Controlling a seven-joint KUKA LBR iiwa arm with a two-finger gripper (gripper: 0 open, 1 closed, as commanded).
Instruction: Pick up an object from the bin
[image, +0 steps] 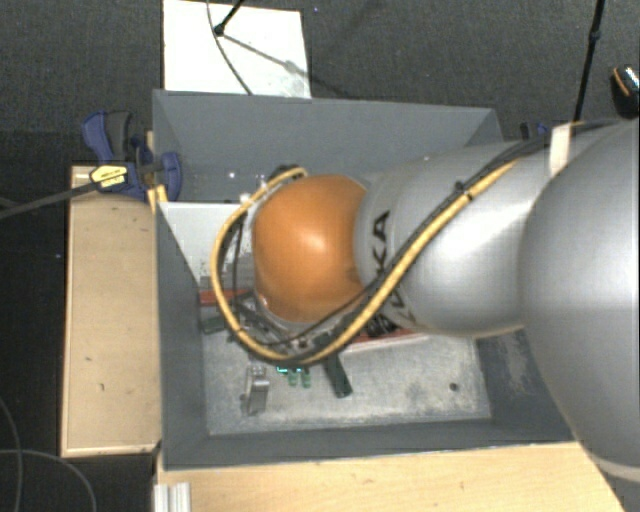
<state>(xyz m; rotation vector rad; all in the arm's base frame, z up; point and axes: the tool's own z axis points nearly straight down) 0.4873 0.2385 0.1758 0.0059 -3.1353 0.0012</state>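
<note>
My gripper's dark body (265, 332) shows just below the orange dome, low over the left half of the bin floor. A small grey metal piece (255, 391) lies on the floor just in front of it. To the right of that piece sit a small green thing (293, 376) and a short dark stick (336, 379) lying aslant. A reddish-brown strip (214, 297) pokes out at the left, by the bin's left wall. What lies straight under the gripper is hidden.
The arm and its dome cover the middle and right of the bin. A flat thing with a red edge (392, 336) shows under the arm. Bare grey floor runs along the front and to the front right.
</note>
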